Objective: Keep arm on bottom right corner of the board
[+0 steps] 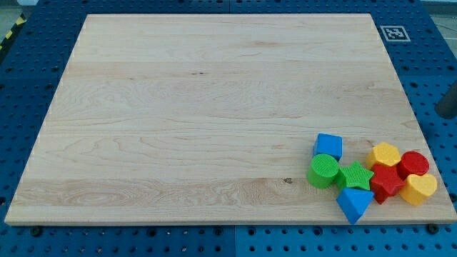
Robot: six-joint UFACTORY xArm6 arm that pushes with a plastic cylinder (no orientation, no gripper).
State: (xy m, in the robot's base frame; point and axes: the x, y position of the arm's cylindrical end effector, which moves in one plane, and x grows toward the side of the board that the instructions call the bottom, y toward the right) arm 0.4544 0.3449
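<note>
A wooden board (214, 107) fills the view. All the blocks sit clustered at its bottom right corner: a blue cube (328, 145), a green cylinder (324, 171), a green star (355, 175), a blue triangle (354, 203), a yellow hexagon (384, 155), a red cylinder (413, 164), a red star (386, 183) and a yellow heart (419, 189). A dark rod end, my tip (446, 116), shows at the view's right edge. It is off the board, over the blue surround, above and right of the cluster, touching no block.
A blue perforated table (21, 107) surrounds the board on all sides. A black-and-white marker tag (394, 33) sits at the board's top right corner.
</note>
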